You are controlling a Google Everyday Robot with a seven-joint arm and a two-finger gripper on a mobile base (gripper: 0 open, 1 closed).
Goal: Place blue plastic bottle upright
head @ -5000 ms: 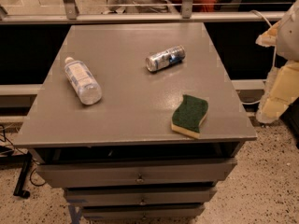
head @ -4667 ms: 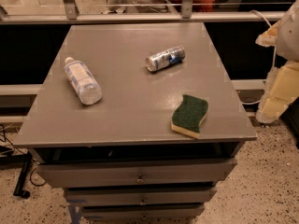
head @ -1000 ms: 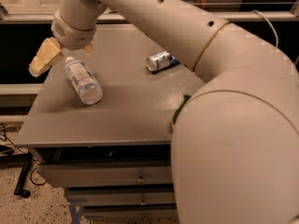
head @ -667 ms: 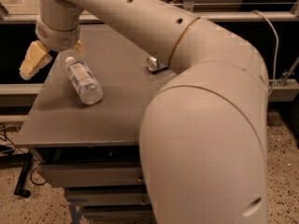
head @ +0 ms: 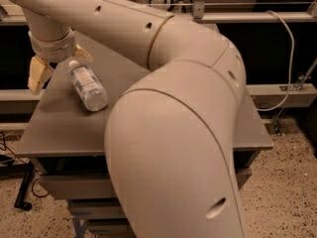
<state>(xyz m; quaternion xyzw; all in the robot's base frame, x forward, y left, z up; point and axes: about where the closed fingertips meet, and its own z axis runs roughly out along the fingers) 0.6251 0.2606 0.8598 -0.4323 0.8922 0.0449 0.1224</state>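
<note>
The blue plastic bottle (head: 89, 87) is clear with a white cap and a pale label. It lies on its side on the left part of the grey table (head: 59, 128), cap pointing to the far left. My gripper (head: 59, 64) is at the bottle's cap end, low over the table's far left corner. It is open, with one tan finger (head: 37, 75) off the table's left edge and the other (head: 82, 53) behind the cap. It holds nothing. My arm (head: 173, 108) fills the middle of the view.
My arm hides the right and middle of the table top. Grey drawers (head: 69, 187) sit under the table. A rail (head: 277, 89) and a cable (head: 290, 53) are at the right. The floor (head: 292, 192) is speckled.
My arm has swung further across the view and now hides the can. The gripper has come down closer to the bottle's cap end. The bottle has not moved.
</note>
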